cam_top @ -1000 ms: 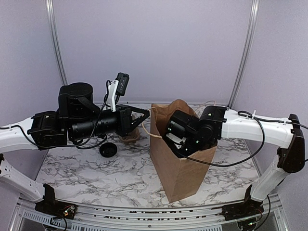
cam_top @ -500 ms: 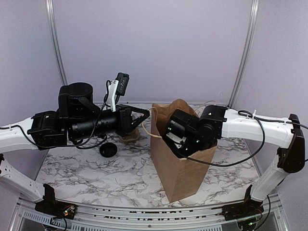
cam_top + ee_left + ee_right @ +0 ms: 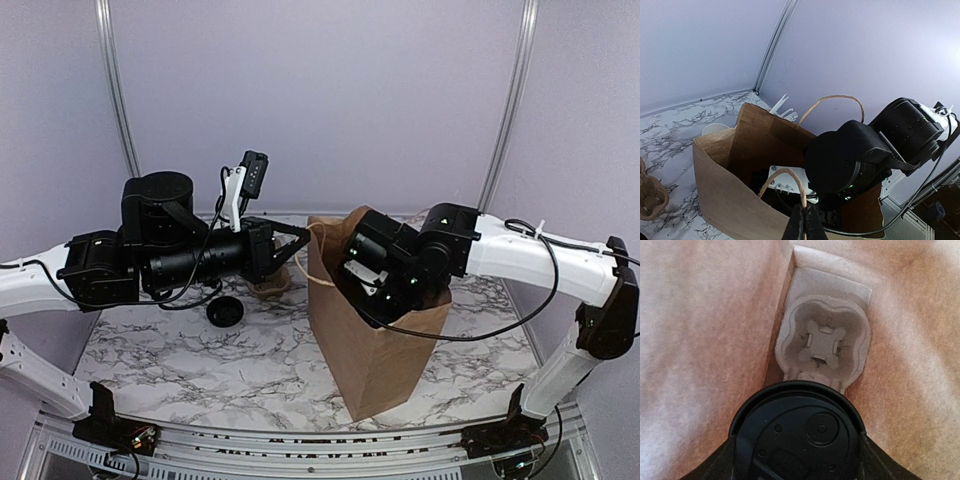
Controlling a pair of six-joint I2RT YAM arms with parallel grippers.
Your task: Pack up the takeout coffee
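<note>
R pincer (image 3: 797, 466) is down inside the brown paper bag (image 3: 375, 350), fingers opening on both sides of the takeout coffee (image 3: 796, 432), black lid up. Cup's over the near end of the pulp cup tray (image 3: 822, 342) at the bag's bottom; seated or not, can't tell. L pincer (image 3: 801, 226) is pinched tight on the bag handle (image 3: 785, 174). Bag's upright on the marble bench (image 3: 200, 372).

The takeout coffee (image 3: 797, 435) is inside the bag (image 3: 375, 350), above a cup tray (image 3: 822, 345); a lid (image 3: 225, 311) lies left of the bag.
</note>
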